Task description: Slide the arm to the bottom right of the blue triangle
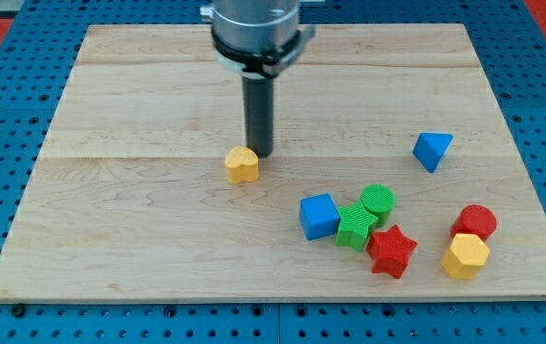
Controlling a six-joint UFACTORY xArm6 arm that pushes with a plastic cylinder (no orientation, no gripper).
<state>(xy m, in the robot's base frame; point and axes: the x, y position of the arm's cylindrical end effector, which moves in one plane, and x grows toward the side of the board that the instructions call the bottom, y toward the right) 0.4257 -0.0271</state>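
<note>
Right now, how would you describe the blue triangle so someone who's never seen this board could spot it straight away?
Start at the wooden board and look to the view's right half. Above the cluster of blocks near the view's bottom right, the blue triangle sits alone, far to the right of my tip and the yellow block beside it. The other blue piece, the blue cube, is square and touches the cluster.
</note>
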